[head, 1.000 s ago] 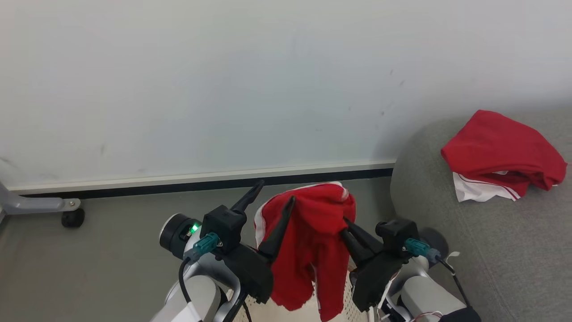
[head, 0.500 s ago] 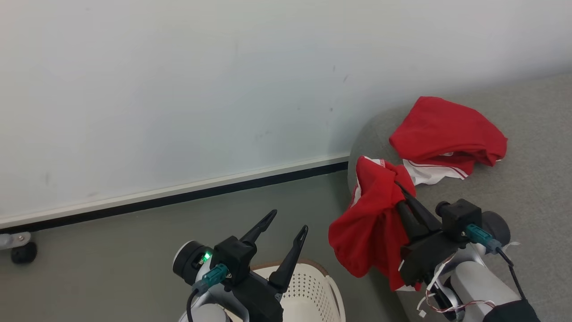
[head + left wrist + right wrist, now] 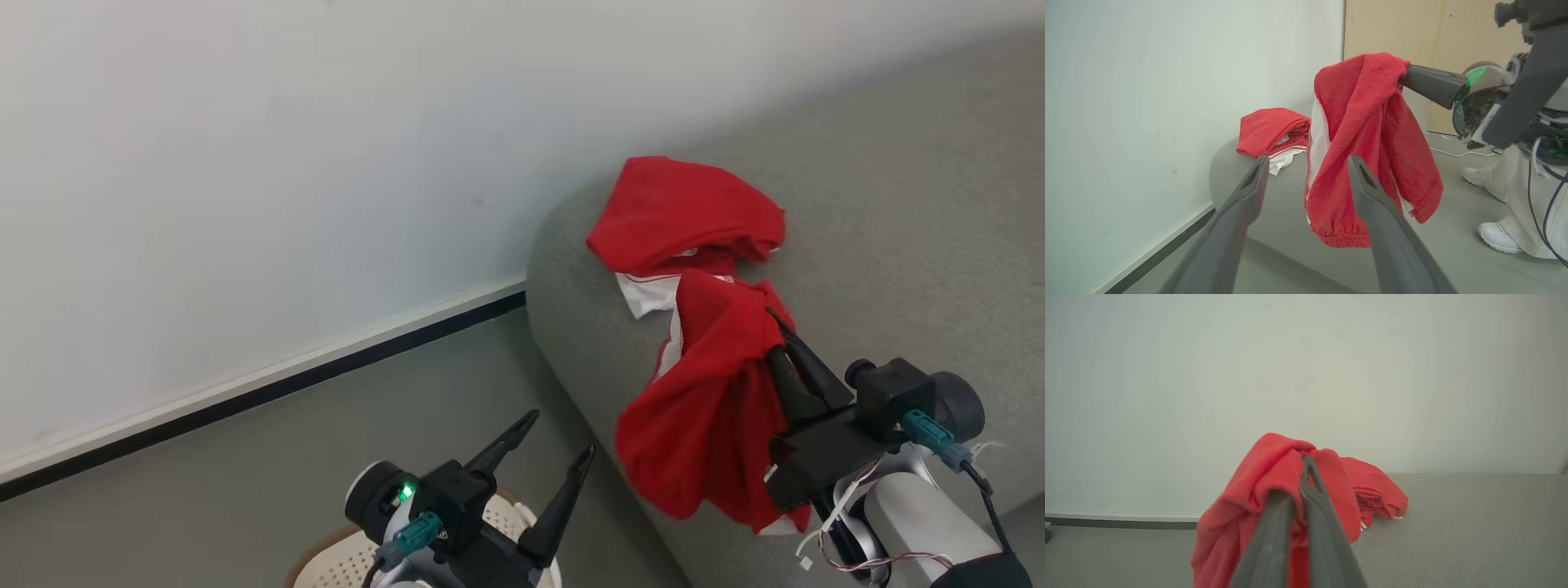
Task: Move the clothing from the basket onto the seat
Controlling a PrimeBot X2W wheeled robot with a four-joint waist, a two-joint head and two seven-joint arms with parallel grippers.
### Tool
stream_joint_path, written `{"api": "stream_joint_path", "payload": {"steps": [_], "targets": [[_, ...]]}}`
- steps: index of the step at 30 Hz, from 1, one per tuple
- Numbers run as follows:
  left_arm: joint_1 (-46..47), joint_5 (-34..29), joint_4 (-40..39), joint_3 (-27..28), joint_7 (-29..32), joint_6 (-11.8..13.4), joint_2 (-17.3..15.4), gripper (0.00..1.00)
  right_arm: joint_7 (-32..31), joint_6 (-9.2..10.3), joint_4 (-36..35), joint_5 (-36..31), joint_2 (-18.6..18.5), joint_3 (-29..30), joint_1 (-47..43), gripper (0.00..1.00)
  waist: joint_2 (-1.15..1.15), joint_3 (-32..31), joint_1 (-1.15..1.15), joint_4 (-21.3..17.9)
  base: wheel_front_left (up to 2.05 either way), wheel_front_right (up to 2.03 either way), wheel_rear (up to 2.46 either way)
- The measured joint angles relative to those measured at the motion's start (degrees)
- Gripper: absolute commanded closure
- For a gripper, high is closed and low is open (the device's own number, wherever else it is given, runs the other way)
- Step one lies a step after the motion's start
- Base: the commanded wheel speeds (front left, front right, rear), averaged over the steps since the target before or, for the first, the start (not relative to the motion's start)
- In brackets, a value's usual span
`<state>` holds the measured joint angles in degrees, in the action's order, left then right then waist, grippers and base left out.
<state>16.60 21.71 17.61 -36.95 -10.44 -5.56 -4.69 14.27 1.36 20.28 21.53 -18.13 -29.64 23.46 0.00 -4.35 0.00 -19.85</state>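
The right pincer [image 3: 775, 327] is shut tight. Its two long dark fingers are pressed together on a bunched fold of a bright red fabric garment with a white band [image 3: 702, 408]. The cloth is pinched near the fingertips and hangs from them in a loose drape, below the pincer and on its left side. In the left wrist view its gathered hem hangs free.

Just beyond the right pincer's tips lies a second crumpled red garment with white striped trim [image 3: 686, 212]. It rests on the rounded end of the large grey woven-fabric sofa seat [image 3: 898, 204]. The two garments overlap in the head view, and I cannot tell whether they touch. The seat spreads under and ahead of this pincer and on to its right. A plain pale wall [image 3: 245, 163] rises behind the seat, straight ahead of the closed fingers in the right wrist view.

The left pincer [image 3: 560, 433] stands wide open with nothing between its fingers. It sits lower than the right one and well to its left, off the seat's edge. Seen along its fingers, the hanging garment is directly ahead. Right under its wrist is the small cream-white perforated plastic basket with a brown rim [image 3: 343, 559], on the grey floor [image 3: 245, 474]. Ahead of it a black skirting strip [image 3: 326, 367] runs along the foot of the wall. In the left wrist view, a person's white shoes [image 3: 1498, 239] stand on the floor to the right of the fingers.
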Motion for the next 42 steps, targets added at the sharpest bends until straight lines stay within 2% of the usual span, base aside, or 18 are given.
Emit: {"api": "stream_joint_path", "payload": {"steps": [8,13,19,23,30,31,42], "targets": [[-0.61,0.00,-0.09,-1.04,-0.31,0.00,0.52,0.00,0.00,0.01,-1.86,-0.04,-1.57,0.91,-0.65,1.00,0.00,0.49,0.00,-5.96,0.00,0.00,0.00],[-0.32,-0.01,0.13,-2.71,-0.26,-0.03,1.07,0.00,-0.02,0.15,-2.05,0.33,-3.42,2.31,-1.40,1.00,0.00,1.06,0.00,-7.52,0.00,0.00,0.00],[-0.05,-0.01,0.34,-3.08,-0.22,-0.03,1.09,0.00,-0.70,-0.66,-0.46,0.73,-4.31,3.31,2.07,1.00,0.00,1.82,0.00,-5.91,0.00,0.00,0.00],[-0.05,-0.11,-0.53,-3.25,0.25,0.05,1.07,0.00,-1.83,-1.70,1.41,1.23,-4.77,4.80,8.50,1.00,0.00,2.87,0.00,-4.52,0.00,0.00,0.00],[2.27,-1.08,-3.97,-3.61,2.05,0.54,0.60,0.00,-5.48,-3.66,8.34,1.36,-6.35,7.06,25.54,1.00,0.01,7.47,0.00,-1.68,0.00,0.00,0.00],[2.27,-1.08,-3.97,-3.61,2.05,0.54,0.60,0.00,-5.48,-3.66,8.34,1.36,-6.35,7.06,25.54,1.00,0.01,7.47,0.00,-1.68,0.00,0.00,0.00],[6.49,-3.09,-9.07,-2.88,4.58,1.26,-1.26,0.00,-8.01,-4.41,17.57,0.46,-12.55,11.21,43.63,1.00,0.01,15.82,0.01,3.17,0.00,0.00,0.00]]}}
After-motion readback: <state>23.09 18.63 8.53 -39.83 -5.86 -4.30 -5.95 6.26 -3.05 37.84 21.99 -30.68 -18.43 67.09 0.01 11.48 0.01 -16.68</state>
